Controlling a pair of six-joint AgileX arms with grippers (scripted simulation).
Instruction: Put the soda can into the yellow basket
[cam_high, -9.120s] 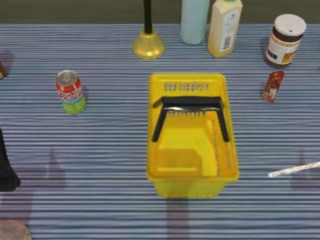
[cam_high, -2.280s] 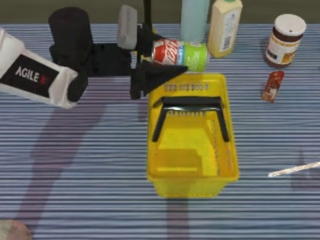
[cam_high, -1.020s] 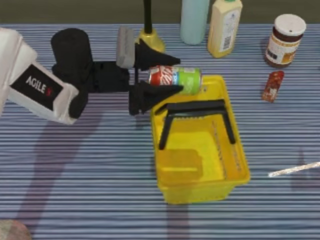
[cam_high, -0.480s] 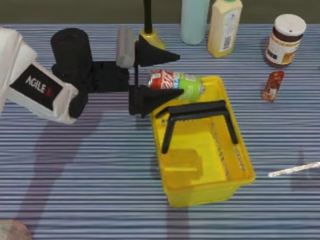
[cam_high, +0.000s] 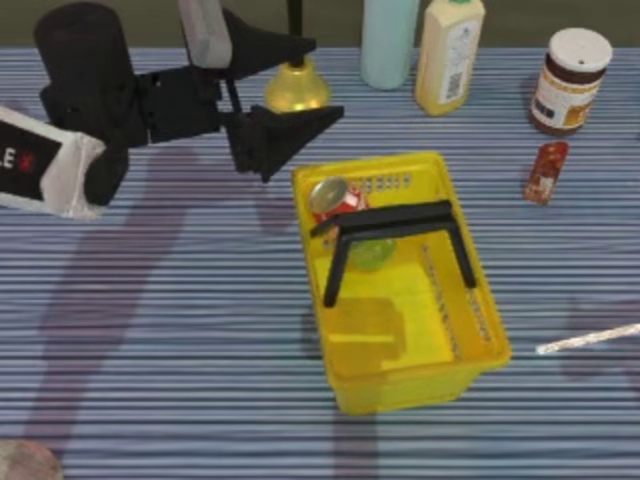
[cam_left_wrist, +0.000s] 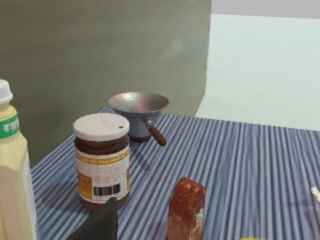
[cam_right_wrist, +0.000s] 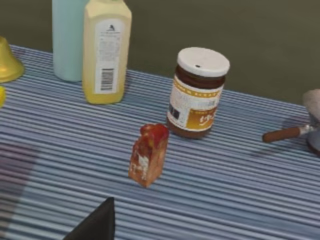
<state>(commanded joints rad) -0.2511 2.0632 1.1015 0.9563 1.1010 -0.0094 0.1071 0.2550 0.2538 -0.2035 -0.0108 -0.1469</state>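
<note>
The soda can (cam_high: 340, 205) lies inside the yellow basket (cam_high: 480, 330) (far left corner, under the black handle (cam_high: 395, 225)). The left gripper (cam_high: 290, 80), released and empty, hovers beyond.

Even, bright light falls from above. The left arm (cam_high: 70, 150) casts a soft purple-grey shadow across the striped tabletop (cam_high: 180, 330). Edges look mildly soft throughout; no glare, and the backdrop stays dim olive.
</note>
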